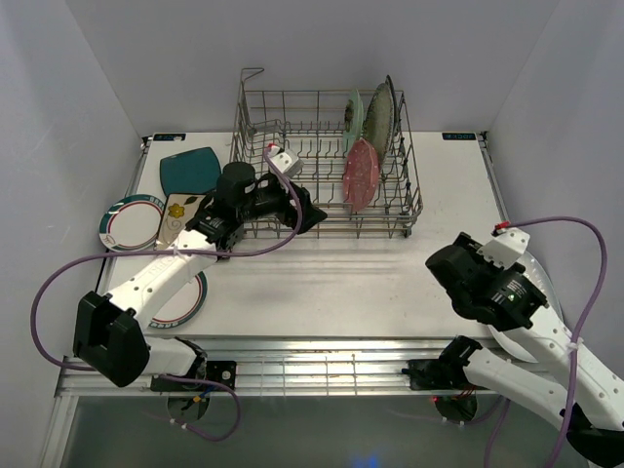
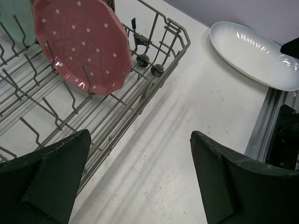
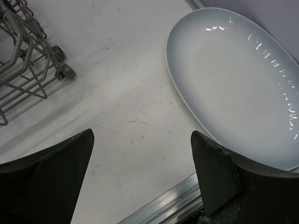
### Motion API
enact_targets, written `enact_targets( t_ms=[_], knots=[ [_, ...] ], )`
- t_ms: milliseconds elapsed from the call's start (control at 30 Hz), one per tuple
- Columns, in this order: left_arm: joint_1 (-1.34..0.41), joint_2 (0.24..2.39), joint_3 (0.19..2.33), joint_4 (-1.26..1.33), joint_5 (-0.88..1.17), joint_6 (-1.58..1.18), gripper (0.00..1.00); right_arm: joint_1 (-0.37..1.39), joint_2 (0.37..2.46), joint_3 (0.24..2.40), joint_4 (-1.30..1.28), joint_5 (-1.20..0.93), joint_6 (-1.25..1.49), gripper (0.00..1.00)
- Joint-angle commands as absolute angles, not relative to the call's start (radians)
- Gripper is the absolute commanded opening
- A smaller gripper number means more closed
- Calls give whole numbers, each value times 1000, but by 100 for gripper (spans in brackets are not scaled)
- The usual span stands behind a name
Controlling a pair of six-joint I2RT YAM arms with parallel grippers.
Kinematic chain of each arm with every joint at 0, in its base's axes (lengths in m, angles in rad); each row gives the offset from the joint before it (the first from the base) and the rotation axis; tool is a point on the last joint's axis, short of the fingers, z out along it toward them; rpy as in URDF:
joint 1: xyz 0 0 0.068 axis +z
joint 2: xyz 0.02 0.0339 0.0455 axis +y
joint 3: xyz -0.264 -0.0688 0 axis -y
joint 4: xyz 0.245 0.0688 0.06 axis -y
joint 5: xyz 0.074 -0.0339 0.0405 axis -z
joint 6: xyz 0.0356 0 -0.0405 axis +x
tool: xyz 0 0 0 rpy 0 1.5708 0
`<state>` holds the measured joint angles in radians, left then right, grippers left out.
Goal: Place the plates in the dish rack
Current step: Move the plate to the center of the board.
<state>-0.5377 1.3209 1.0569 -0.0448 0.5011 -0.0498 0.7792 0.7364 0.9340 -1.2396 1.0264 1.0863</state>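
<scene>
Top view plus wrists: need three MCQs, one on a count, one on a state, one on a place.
1. How many plates stand in the rack?
A. One
B. Three
C. Six

2. How is the left tool?
A. Open and empty
B. Shut on a plate
C. Shut on a rack wire

3. Where is the oval plate?
A. In the rack
B. In the left tool
C. On the table, right of the rack

Key:
1 B: the mint plate, silver plate and pink plate stand upright among the tines.
2 A: its fingers stand wide apart with nothing between them.
3 C: it lies flat on the table near the right edge.
</scene>
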Motion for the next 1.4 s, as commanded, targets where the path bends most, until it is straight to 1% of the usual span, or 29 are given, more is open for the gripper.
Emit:
enact_targets(
  t_ms=[0,167,300,433,467,500,567,600,667,767,867,900,933,967,1000,1067,1300,1367],
  knots=[
    [-557,1322,1129,-37,515,-75,98,778,720,925,-1305,1095,1231,90],
    [-565,1310,1082,-8,529,-69,98,776,686,874,-1304,1163,1385,90],
    [-565,1312,1055,31,517,-57,98,775,736,879,-1302,1201,1431,90],
    [-565,1313,1055,29,520,-51,98,740,912,957,-1302,1203,1399,90],
    [-565,1312,1052,29,519,-48,98,721,984,969,-1302,1198,1404,90],
    [-565,1310,1049,31,515,-43,98,659,1018,982,-1304,1177,1402,90],
    [-566,1299,1039,37,508,-38,98,589,1101,1009,-1302,1161,1401,90],
    [-565,1296,1035,38,506,-34,98,515,1126,1020,-1273,1131,1364,90],
    [-565,1295,1029,41,505,-32,98,454,1176,1029,-1226,1109,1319,90],
    [-565,1301,1032,41,509,-32,98,362,1192,1008,-1137,1042,1281,90],
    [-565,1299,1031,40,511,-32,98,240,1160,942,-916,934,1099,90],
    [-565,1299,1028,40,509,-31,98,215,1155,925,-854,869,1051,92],
    [-565,1296,1026,40,508,-26,98,190,1152,911,-772,838,1001,93],
    [-565,1290,1025,40,506,-25,98,172,1154,901,-746,818,986,95],
    [-566,1287,1019,40,505,-22,98,141,1157,888,-724,786,971,99],
    [-566,1275,1014,44,502,-17,98,112,1166,877,-658,746,930,99],
    [-566,1256,993,52,489,-2,98,71,1128,804,-438,681,825,96],
    [-565,1255,983,52,489,29,98,51,1143,807,-426,669,822,96]
  ],
)
